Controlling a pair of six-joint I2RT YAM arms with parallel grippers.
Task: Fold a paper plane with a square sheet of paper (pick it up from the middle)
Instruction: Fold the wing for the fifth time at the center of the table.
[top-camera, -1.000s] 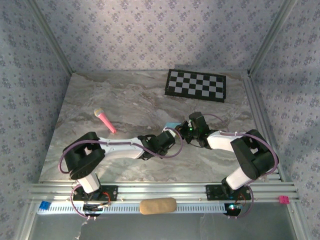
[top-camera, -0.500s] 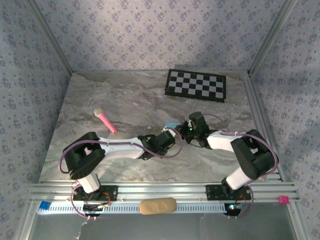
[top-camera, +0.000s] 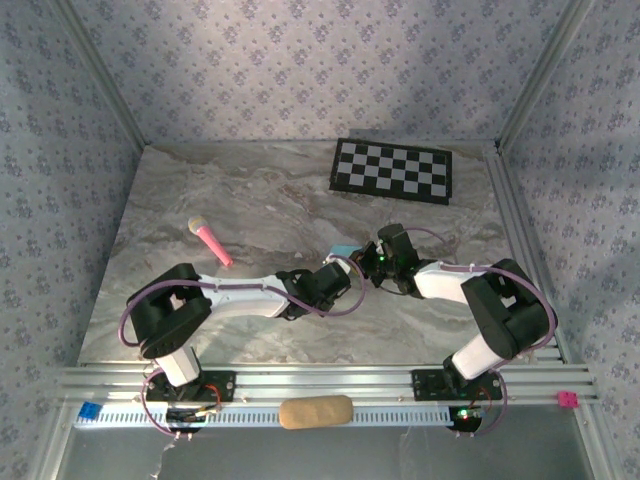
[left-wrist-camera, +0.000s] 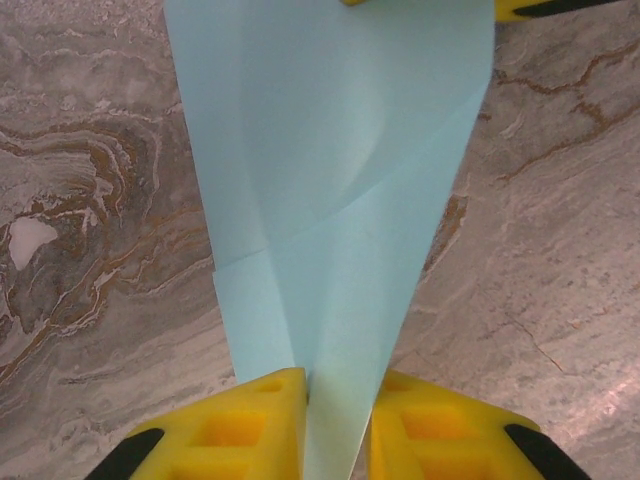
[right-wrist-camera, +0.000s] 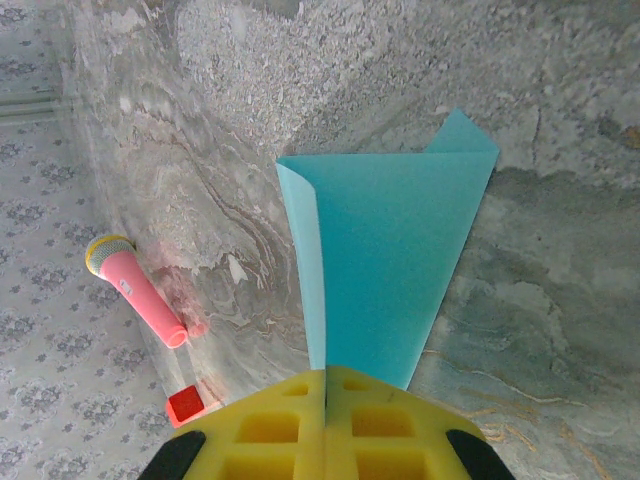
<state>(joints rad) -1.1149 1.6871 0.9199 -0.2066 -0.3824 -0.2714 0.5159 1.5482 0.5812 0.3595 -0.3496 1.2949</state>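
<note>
Between left claw (left-wrist-camera: 337, 390) and right claw (right-wrist-camera: 325, 378), blue paper (left-wrist-camera: 330, 180) spans, gripped by the right only

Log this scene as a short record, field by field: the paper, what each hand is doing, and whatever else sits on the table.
paper: light blue folded paper sheet, diagonal creases, pinched at one end
left hand: closing on the sheet's narrow end
right hand: shut on the opposite edge
surface: grey marble table
pink pen-shaped object: lying on the table, left of both hands, untouched
black-and-white checkerboard mat: flat at the far edge
</note>
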